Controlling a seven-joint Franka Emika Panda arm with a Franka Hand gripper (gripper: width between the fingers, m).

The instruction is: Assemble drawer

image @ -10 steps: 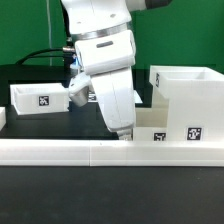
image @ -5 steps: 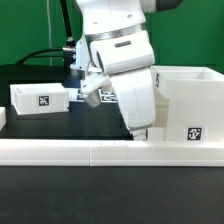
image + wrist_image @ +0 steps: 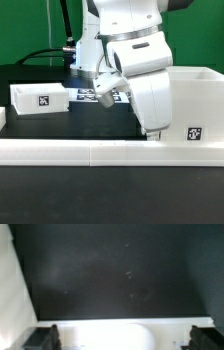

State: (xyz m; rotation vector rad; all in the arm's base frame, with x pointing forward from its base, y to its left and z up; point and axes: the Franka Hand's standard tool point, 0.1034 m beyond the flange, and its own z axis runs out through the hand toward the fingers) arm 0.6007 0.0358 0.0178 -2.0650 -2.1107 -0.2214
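Observation:
The tall open white box of the drawer stands at the exterior view's right, its tag low on the near wall. One shallow white tray with a tag lies at the exterior view's left. My gripper hangs low beside the box, just behind the border rail, and has pushed the second tray into the box. In the wrist view my gripper is open, its dark fingers wide apart. The tray's white front with its round knob lies between them, and my gripper has been pushing it.
The long low white border rail runs along the front of the black table. The marker board lies flat behind the arm. A pale surface runs along one side of the wrist view.
The arm has moved toward the exterior view's right, close to the tall box. It has pushed the second tray, which stuck out of the box's left side before, into the box. The left tray has not moved.

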